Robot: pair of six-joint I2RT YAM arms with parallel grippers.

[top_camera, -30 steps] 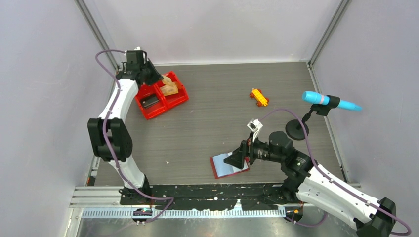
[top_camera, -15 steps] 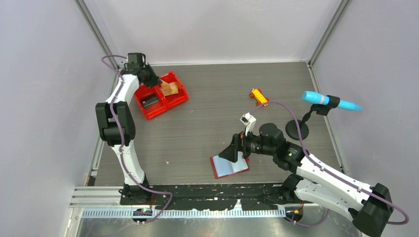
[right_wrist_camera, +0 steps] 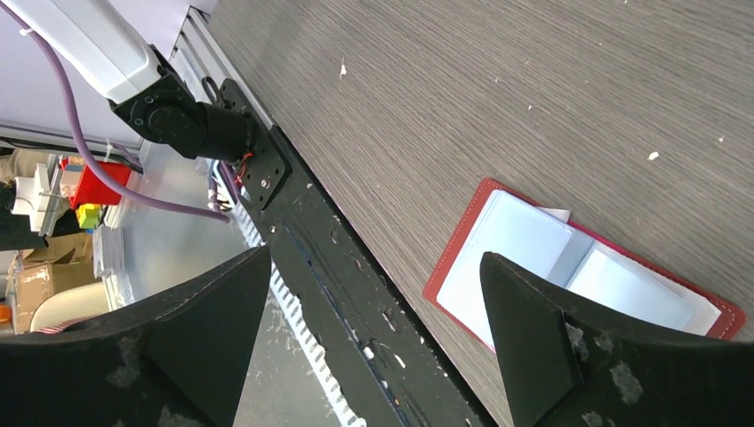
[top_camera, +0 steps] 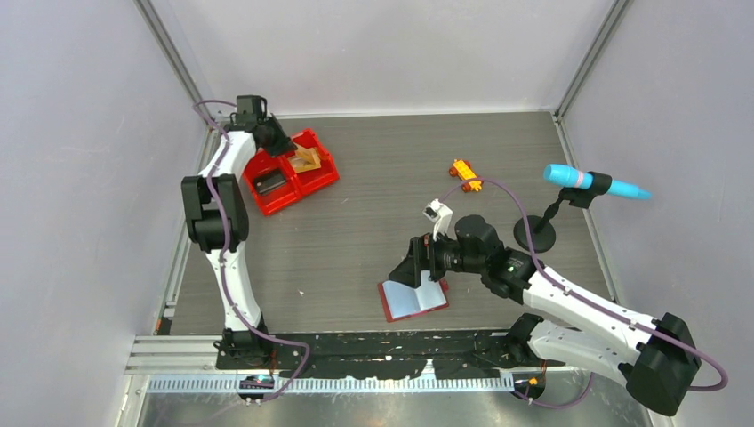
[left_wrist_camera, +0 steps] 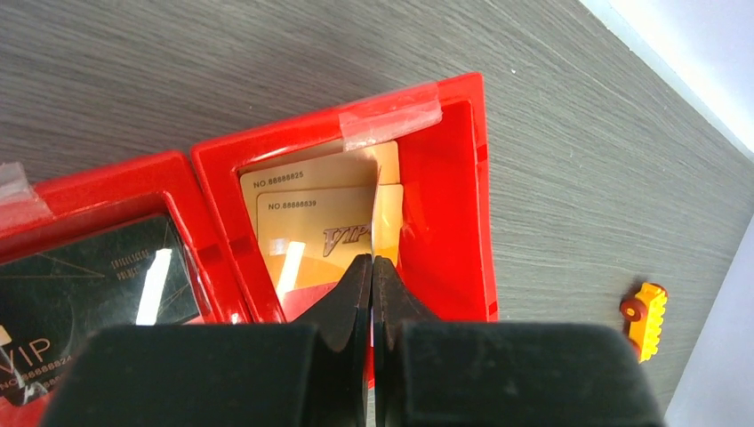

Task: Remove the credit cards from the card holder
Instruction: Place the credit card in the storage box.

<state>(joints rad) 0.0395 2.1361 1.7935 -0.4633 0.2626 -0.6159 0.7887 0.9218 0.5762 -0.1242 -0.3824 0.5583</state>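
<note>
The left pincer (left_wrist_camera: 372, 294) is closed on the edge of a gold card standing in the red bin (left_wrist_camera: 445, 187). The right pincer (right_wrist_camera: 373, 311) is wide open and empty, above the wallet (right_wrist_camera: 578, 267), which lies open on the desk (top_camera: 382, 196).

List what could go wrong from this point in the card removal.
1. The left gripper is shut on the edge of a gold card standing in the red bin; pulling away without opening could drag the card back out.
2. The card holder lies open near the table's front edge, under the open right gripper; a clumsy nudge might slide it against the rail.
</note>
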